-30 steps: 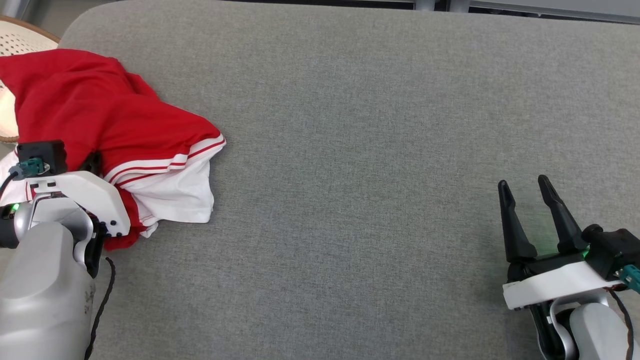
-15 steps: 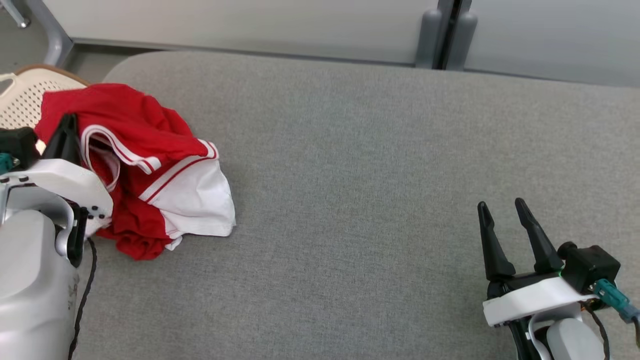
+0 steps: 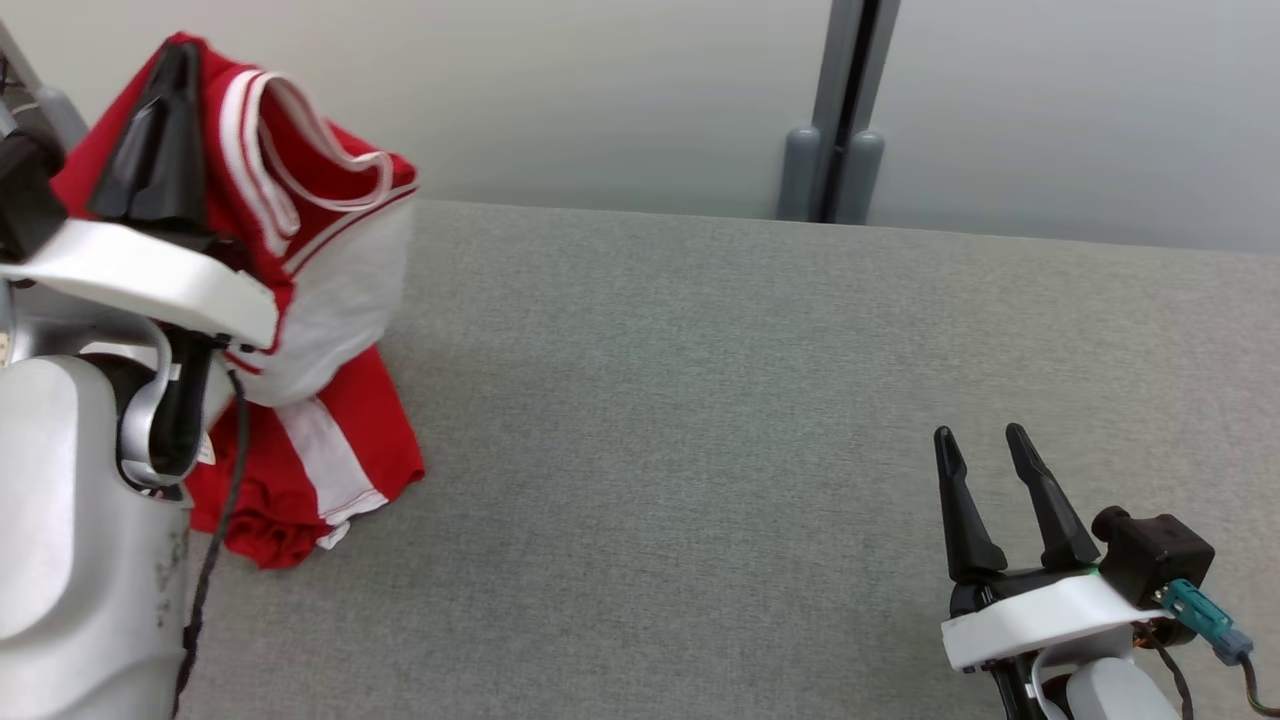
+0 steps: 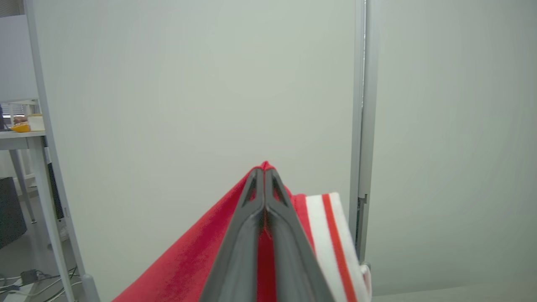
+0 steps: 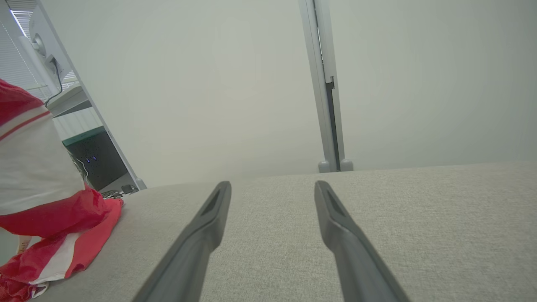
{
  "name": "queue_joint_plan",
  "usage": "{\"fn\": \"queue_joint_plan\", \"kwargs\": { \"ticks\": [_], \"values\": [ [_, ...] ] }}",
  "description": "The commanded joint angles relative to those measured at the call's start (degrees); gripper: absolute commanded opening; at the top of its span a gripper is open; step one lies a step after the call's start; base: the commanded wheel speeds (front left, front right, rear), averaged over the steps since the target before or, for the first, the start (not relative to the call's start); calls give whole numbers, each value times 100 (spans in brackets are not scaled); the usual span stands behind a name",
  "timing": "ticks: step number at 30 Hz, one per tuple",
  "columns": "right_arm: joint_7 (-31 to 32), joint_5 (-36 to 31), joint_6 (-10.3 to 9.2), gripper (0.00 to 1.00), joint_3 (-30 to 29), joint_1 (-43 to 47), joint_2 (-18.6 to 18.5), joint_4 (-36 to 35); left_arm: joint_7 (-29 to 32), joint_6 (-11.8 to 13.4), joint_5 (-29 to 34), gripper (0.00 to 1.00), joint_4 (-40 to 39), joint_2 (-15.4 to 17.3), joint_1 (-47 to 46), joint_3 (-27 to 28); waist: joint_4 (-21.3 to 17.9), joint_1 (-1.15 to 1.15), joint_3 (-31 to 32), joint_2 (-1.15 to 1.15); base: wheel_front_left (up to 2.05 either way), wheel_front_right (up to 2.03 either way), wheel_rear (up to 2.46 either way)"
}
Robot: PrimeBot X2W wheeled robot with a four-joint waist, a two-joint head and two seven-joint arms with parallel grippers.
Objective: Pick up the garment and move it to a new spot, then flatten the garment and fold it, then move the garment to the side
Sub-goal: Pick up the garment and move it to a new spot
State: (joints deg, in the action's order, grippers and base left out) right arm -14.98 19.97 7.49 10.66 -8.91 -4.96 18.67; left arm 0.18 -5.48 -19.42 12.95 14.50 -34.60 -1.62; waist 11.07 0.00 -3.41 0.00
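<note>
Left wrist view is showing the left gripper (image 4: 264, 171) pinching a red fold of the garment (image 4: 184, 264), holding it up at the head view's upper left, its lower end lying on the grey surface (image 3: 700, 400); the right gripper (image 3: 978, 435) is hovering spread at lower right

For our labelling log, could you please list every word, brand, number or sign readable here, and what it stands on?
No readable text in these views.
Red and white garment, gripped by the shut left end effector: stripes, no print.
What looks like a small pale tag low on the garment: too small to read.
Open right end effector and grey surface: no markings seen.
</note>
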Motion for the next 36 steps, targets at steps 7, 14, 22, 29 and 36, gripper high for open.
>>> {"fn": "queue_joint_plan", "kwargs": {
  "ticks": [7,14,22,29,36],
  "values": [
    [-19,-53,0,100,-162,-10,102,-95,1083,107,-537,0,-1505,-637,350,-490,-445,0,137,0,0,0,0],
    [-19,-175,0,100,-484,-71,160,-139,1539,494,-1626,0,-2064,-1134,533,-1354,-942,0,163,0,0,0,0],
    [-19,-371,0,100,-916,-139,195,-233,719,1664,-3628,0,-2505,-1147,-27,-2737,-1456,0,113,0,0,0,0],
    [-19,-279,0,100,-1031,-159,203,-374,-394,2550,-5114,0,-1996,-1149,-917,-3001,-1782,0,-97,0,0,0,0],
    [-20,-357,0,100,-902,-304,203,-441,-692,2202,-4434,0,122,-285,-715,-3159,-1781,0,-447,0,0,0,0]
  ]
}}
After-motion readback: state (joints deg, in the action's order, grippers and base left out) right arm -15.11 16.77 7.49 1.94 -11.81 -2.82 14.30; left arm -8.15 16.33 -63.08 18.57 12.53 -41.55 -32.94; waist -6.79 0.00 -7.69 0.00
